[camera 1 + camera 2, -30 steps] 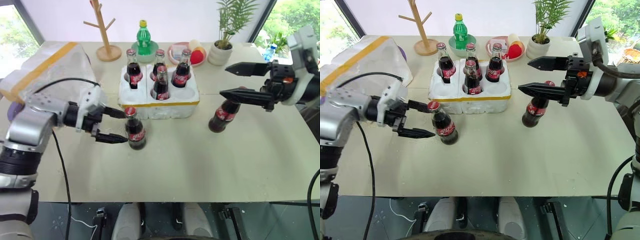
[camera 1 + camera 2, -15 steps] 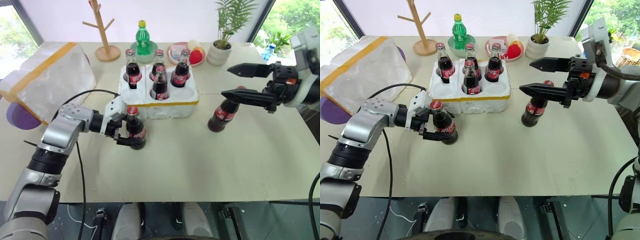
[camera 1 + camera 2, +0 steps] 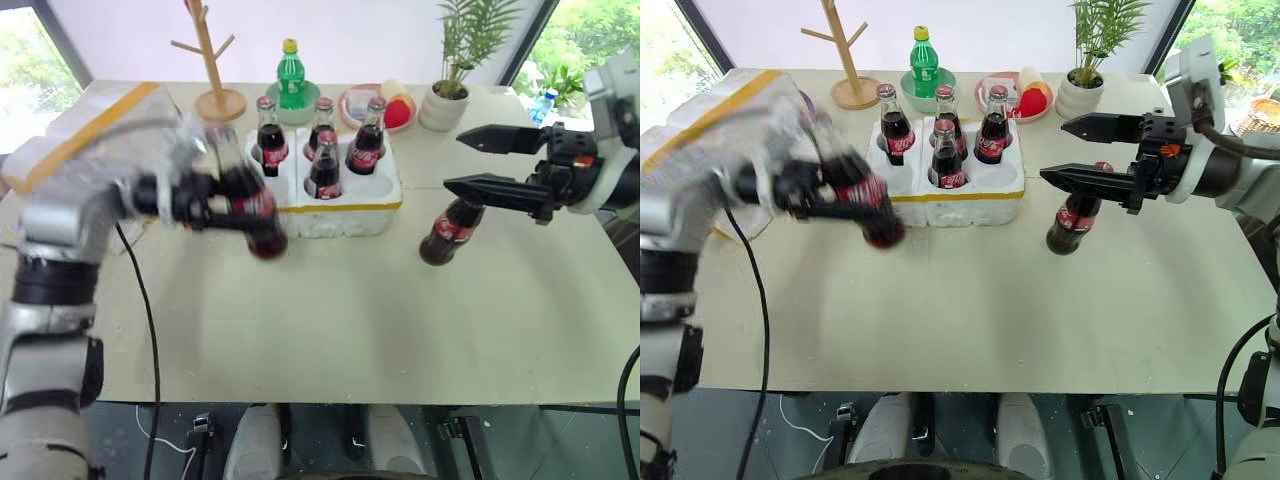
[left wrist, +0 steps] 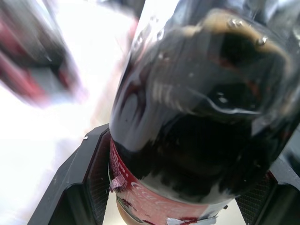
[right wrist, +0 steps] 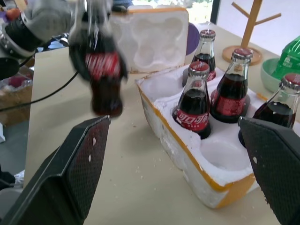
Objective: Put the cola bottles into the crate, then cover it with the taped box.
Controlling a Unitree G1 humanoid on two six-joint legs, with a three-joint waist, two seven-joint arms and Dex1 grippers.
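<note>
The left gripper [image 3: 830, 195] pinches a cola bottle [image 3: 865, 195] clear of the table [image 3: 990, 300], beside the crate [image 3: 960, 195] — four bottles inside. The right gripper [image 3: 1085, 152] hangs spread wide above another bottle [image 3: 1072, 218].

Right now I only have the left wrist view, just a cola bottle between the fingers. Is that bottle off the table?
Observer: Yes. The left gripper holds the cola bottle tilted, clear of the table, at the crate's front-left corner.
Operator: Which wells are free?
Observer: Four bottles are seated: three in the back row and one front-middle. The front-left well and front-right well are empty.
Operator: And the other arm?
Observer: The right gripper is open by the neck of the last bottle, which stands on the table to the right of the crate.
</note>
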